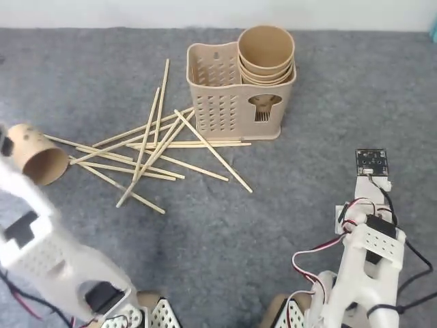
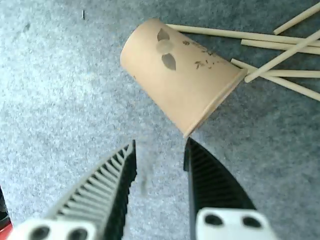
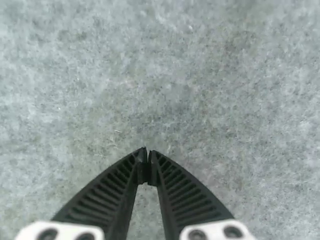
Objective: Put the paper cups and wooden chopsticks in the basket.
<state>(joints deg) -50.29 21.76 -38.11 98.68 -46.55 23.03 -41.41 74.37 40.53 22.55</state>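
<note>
A brown paper cup [image 1: 37, 155] lies on its side at the table's left edge, its open end toward the scattered wooden chopsticks [image 1: 147, 147]. My left gripper [image 2: 160, 147] is open just short of the paper cup [image 2: 182, 75], nothing between its fingers. Some chopsticks [image 2: 280, 55] lie beyond the cup's rim. The beige perforated basket [image 1: 218, 102] stands at the back centre with a stack of paper cups [image 1: 266, 51] in its right half. My right gripper [image 3: 147, 155] is shut and empty over bare grey carpet.
The left arm [image 1: 41, 239] rises from the front left corner. The right arm [image 1: 369, 253] stands at the front right, well away from the basket. One chopstick leans against the basket's front. Grey carpet [image 1: 307, 157] covers the table.
</note>
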